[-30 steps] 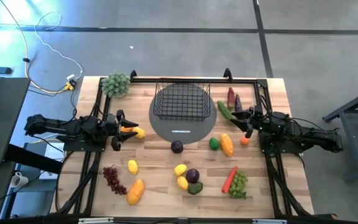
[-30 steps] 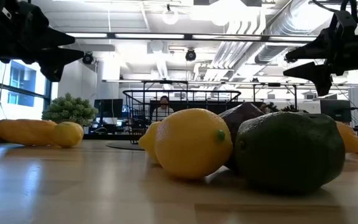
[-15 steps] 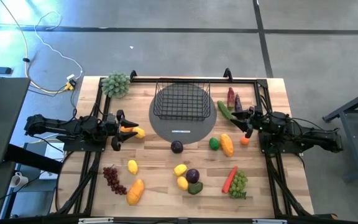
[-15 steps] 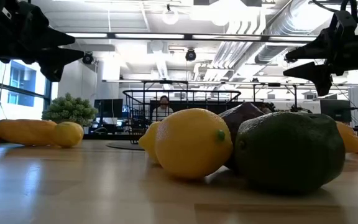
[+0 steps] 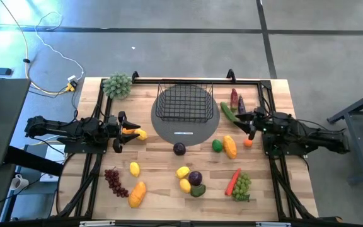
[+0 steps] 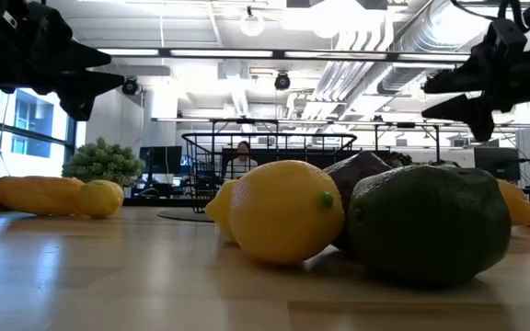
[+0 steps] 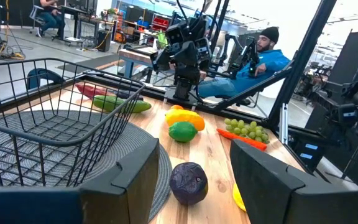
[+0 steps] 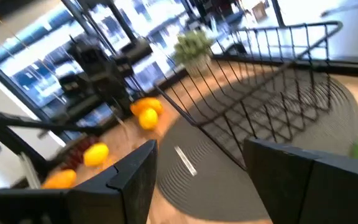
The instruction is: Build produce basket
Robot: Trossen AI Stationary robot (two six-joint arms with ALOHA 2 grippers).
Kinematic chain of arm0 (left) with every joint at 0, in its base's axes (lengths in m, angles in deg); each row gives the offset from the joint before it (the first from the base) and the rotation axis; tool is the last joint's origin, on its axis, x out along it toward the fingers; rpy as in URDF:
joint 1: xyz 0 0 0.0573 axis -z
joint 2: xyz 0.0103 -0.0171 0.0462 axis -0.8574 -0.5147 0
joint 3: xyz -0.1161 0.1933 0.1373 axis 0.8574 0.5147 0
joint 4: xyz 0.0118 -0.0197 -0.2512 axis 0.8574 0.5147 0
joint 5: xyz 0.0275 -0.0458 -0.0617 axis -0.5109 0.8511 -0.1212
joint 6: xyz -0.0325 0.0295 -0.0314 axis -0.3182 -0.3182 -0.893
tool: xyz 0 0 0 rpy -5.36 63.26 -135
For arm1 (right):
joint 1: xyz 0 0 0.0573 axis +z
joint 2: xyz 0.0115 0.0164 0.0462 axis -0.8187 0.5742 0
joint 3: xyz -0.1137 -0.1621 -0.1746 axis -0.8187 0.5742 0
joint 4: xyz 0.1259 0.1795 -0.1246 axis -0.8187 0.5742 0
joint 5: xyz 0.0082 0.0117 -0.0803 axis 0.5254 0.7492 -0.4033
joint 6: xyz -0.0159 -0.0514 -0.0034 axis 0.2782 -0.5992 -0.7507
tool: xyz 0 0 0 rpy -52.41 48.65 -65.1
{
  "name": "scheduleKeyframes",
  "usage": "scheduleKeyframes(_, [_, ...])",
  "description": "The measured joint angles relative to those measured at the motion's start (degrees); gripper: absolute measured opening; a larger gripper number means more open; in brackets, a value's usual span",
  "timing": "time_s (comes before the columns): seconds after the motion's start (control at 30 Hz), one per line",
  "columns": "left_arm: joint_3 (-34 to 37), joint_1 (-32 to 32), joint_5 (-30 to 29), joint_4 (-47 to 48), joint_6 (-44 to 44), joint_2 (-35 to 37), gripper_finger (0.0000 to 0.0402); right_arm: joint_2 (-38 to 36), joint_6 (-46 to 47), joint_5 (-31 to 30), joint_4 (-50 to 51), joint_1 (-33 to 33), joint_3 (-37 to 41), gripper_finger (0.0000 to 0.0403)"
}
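Basket [image 5: 183,102] — black wire mesh, upright on a grey round disc [image 5: 184,129] at the table's far middle, nothing visible inside. It sits between the two grippers, nearer the far edge than either.

Produce loose on the wooden table [image 5: 156,189], all outside the basket. Just beyond the left gripper [image 5: 120,132] fingertips: a lemon [image 5: 142,134] with an orange piece beside it. Left fingers parted, grasping nothing; through the gap in the left wrist view, a dark plum [image 7: 188,182] lies on the wood just off the disc's edge.

Right gripper [image 5: 252,123] — fingers also spread, empty. A cucumber [image 5: 226,111] lies just ahead of its tips, a mango [image 5: 230,147] and a lime [image 5: 217,145] to the near side of them.

Nearer the front edge, well apart from both grippers: purple grapes [image 5: 115,181], green grapes [image 5: 242,185], a carrot [image 5: 232,181].

Far left corner: a pale green bushy cluster [image 5: 117,85]. A seated person [image 7: 253,56] shows beyond the table in the left wrist view.
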Motion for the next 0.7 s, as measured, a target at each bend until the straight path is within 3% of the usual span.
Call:
scheduleKeyframes(0.3, [0.0,-0.01,-0.01,0.0,0.0,0.01,0.0188,14.7,8.74,0.6,18.89,0.0,-13.89,0.022])
scheduleKeyframes(0.7, [0.0,0.01,-0.01,0.02,0.0,0.0,0.0188,37.12,25.43,8.1,38.26,1.0,-31.9,0.022])
